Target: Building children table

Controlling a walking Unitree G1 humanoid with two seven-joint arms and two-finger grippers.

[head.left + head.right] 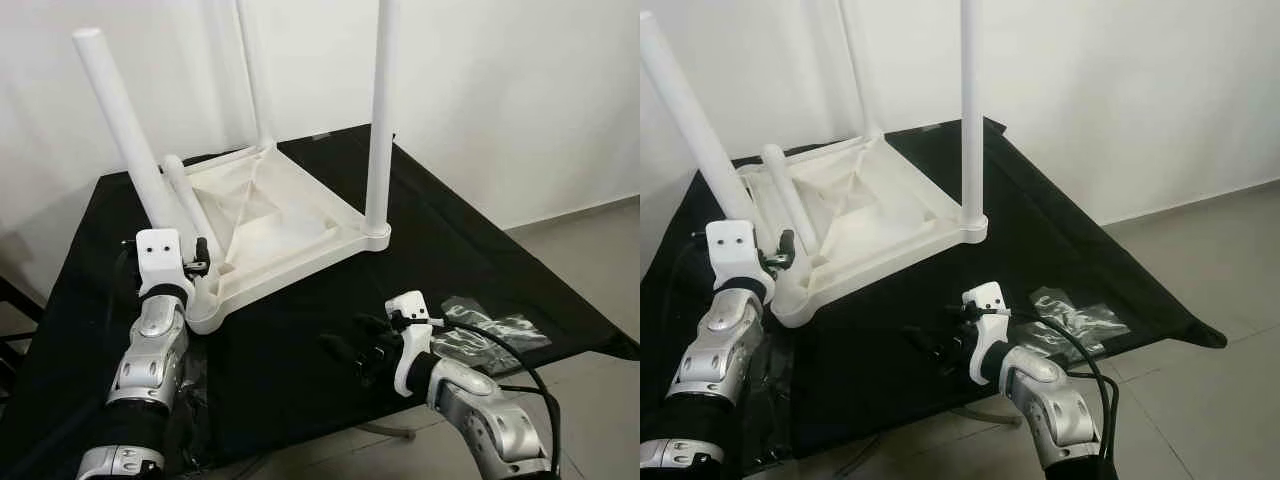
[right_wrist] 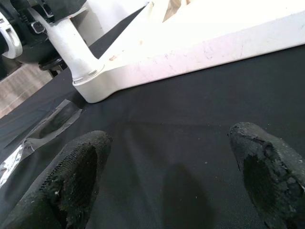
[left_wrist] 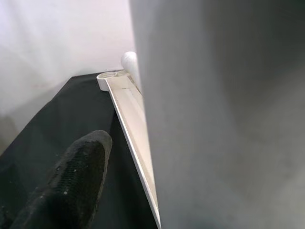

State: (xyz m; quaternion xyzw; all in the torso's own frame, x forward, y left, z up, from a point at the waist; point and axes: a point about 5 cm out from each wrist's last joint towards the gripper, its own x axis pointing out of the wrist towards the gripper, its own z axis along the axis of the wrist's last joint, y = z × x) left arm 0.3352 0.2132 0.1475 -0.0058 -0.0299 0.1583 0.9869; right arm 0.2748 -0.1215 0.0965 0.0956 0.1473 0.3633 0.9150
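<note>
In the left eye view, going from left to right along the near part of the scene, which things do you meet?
Left gripper at the near corner leg → upturned white table → right gripper → clear plastic bag.

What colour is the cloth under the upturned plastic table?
Black. The cloth covering the work surface under the white upturned table shows best in the left eye view.

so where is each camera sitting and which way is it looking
Left eye: on the head, looking down at the upturned table on black cloth; both arms show.
Right eye: the same scene, from slightly to the right.
Left wrist: by a leg, one finger showing.
Right wrist: low over the cloth, facing the table, fingers apart.
</note>
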